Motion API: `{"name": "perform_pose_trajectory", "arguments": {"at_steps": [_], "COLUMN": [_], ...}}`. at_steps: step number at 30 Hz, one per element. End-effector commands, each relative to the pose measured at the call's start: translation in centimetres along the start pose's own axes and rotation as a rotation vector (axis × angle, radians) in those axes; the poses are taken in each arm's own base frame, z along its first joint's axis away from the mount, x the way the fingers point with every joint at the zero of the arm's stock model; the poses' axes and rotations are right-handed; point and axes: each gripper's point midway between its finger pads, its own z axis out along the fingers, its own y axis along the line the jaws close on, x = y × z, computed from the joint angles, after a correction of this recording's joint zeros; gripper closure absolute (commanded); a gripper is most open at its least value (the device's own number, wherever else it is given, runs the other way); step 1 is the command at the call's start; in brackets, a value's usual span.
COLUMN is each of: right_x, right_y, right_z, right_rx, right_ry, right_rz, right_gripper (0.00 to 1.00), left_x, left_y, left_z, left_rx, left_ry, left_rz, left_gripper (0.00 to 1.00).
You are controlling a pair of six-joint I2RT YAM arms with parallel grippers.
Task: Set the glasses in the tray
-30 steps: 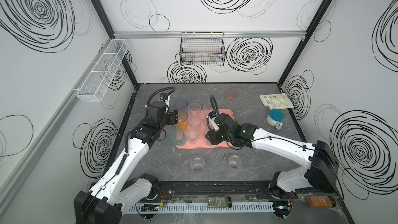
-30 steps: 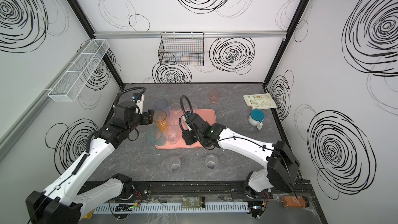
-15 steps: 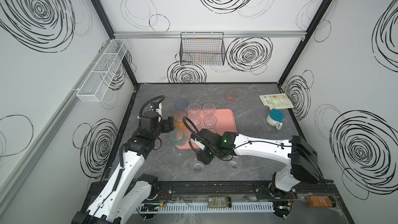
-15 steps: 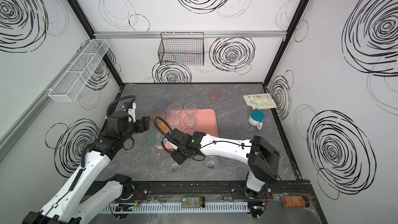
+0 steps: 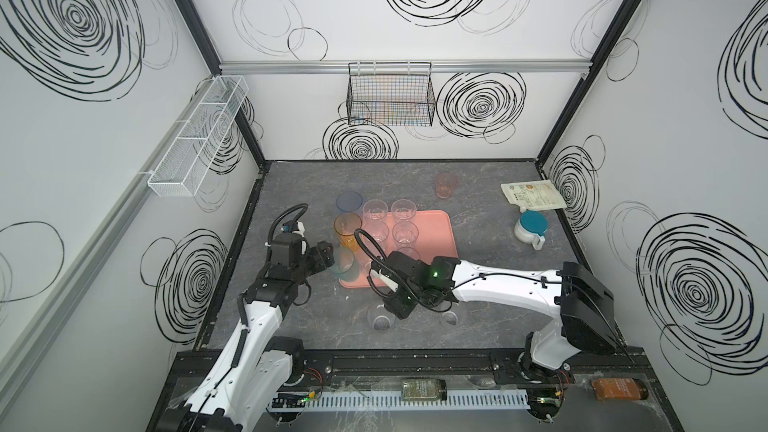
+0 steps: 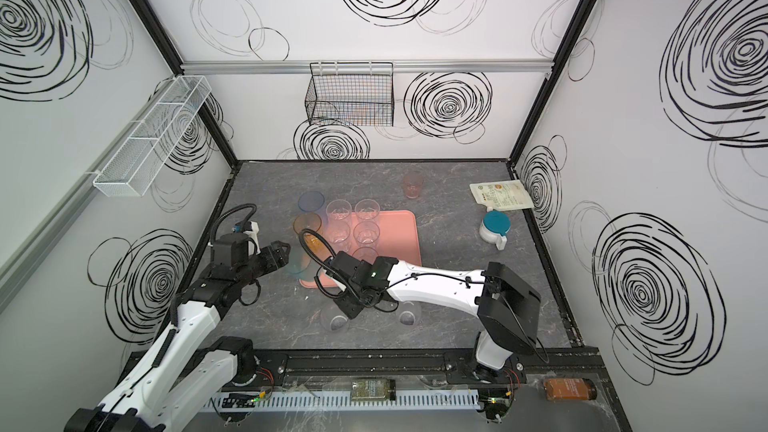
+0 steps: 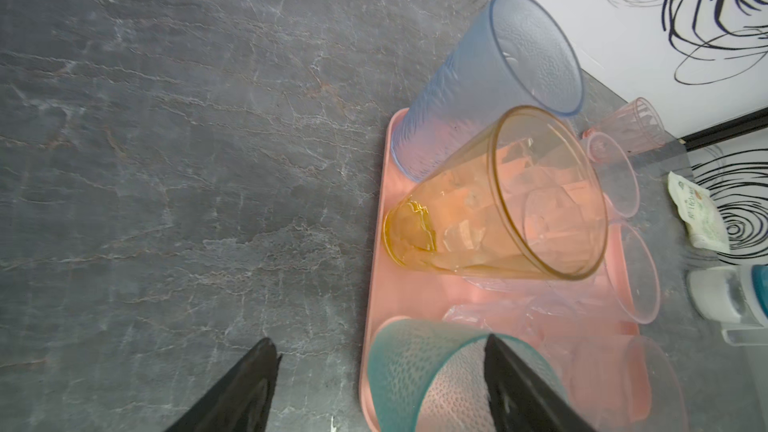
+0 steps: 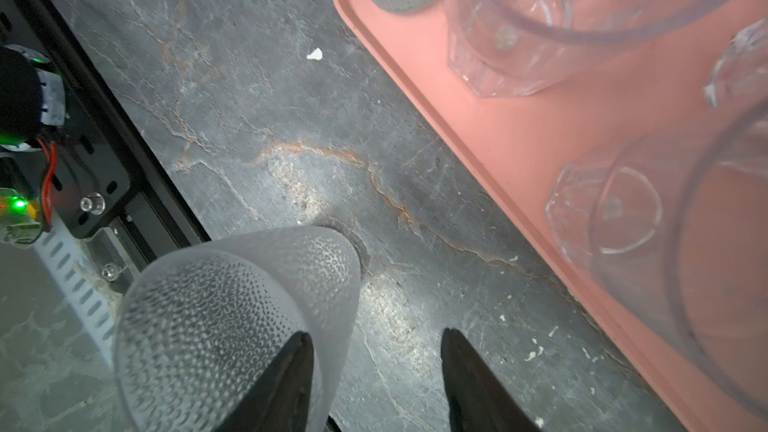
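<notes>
Frosted glass (image 8: 232,317), near side: wall seemingly straddled by open right gripper (image 8: 374,334); is to be pinched gently, lifted upright. Left gripper (image 7: 379,338): open at teal glass (image 7: 428,371).

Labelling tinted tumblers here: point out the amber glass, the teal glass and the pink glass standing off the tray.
amber glass (image 7: 457,209): left wrist view, on its side wall.
teal glass (image 7: 407,367): left wrist view, on its dimpled outer wall.
pink glass (image 5: 446,186): in a top view, on its side wall.

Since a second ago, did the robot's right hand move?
Yes. The right hand moved off the pink tray, toward the front edge of the table, to a clear glass.
</notes>
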Motion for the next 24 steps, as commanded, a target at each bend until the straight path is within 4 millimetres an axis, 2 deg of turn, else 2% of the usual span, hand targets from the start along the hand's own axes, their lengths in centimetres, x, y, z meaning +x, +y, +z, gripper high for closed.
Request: {"name": "perform_pose_trajectory", "arguments": {"at_steps": [1,8,24], "right_x": [-0.4,-0.3,0.1], "right_y": [0.0,-0.5,-0.8], "right_z": [-0.5,-0.5,-0.3], "right_rx": [0.011,0.035,0.041], "right_ry": [-0.037,-0.047,-0.035], "right_rz": [-0.020,-0.021,-0.018], "right_gripper": [0.46,0.48,0.52], "left_x": [-0.4,1.2,1.3], "left_y": [-2.1,-4.9,-7.6], "left_z": [0.5,0.9,1.4], "left_rx": [0.104,0.183,0.235], "left_ry": [-0.018,0.030,0.045], "left_rz": [-0.043,-0.008,0.035], "left_gripper": [0.21,0.25,0.26]}}
